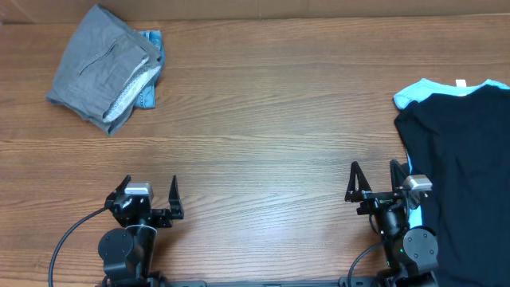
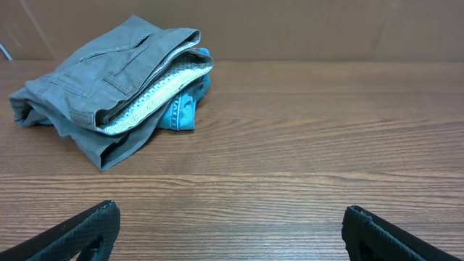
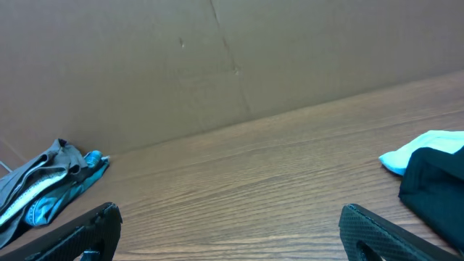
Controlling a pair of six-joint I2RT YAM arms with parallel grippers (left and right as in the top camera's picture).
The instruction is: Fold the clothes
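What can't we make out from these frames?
- black tee: in the overhead view it is cut off by the right and bottom edges, so its full outline is unknown.
- light-blue garment: in the overhead view it lies mostly under the tee, so its type is unclear.
- blue denim garment: in the left wrist view it is buried under the folded grey shorts, and only an edge shows.

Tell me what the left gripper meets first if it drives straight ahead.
Mostly free: bare table ahead of the left gripper. The grey shorts lie left of its line; its left finger might graze them, depth unclear.
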